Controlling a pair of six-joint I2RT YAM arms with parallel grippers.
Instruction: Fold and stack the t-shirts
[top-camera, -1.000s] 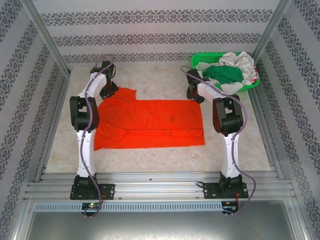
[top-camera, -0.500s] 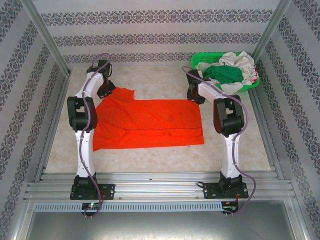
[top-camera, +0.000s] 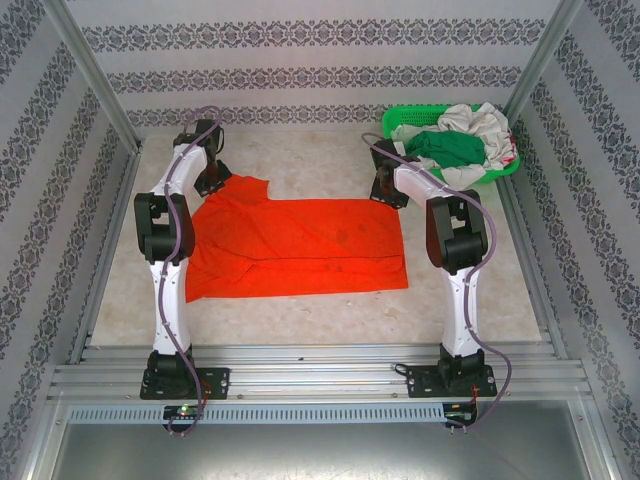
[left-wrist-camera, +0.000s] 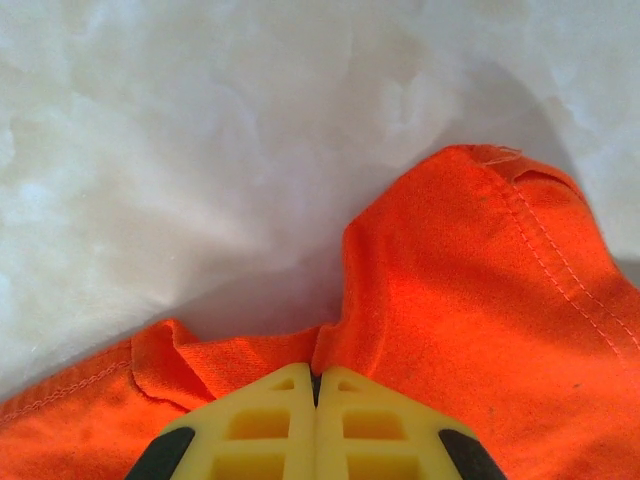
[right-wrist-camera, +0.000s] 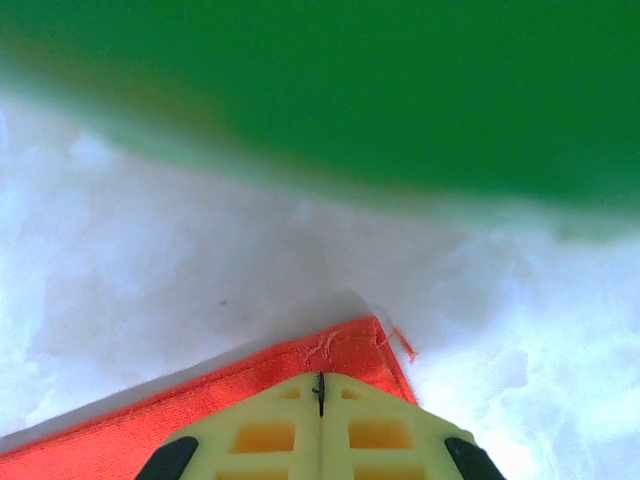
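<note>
Left claw (left-wrist-camera: 316, 385) and right claw (right-wrist-camera: 319, 385) each clamp a far corner of the orange t-shirt (top-camera: 300, 245), green basket (top-camera: 398, 120) just beyond.

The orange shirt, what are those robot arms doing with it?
Two robot arms are folding shirts. The orange t-shirt lies spread out on the table. The left gripper is pinching the cloth at its far left corner, and the right gripper is shut on its far right corner. A green t-shirt and a white t-shirt sit bunched up in the green basket at the far right. Nothing is stacked yet.
</note>
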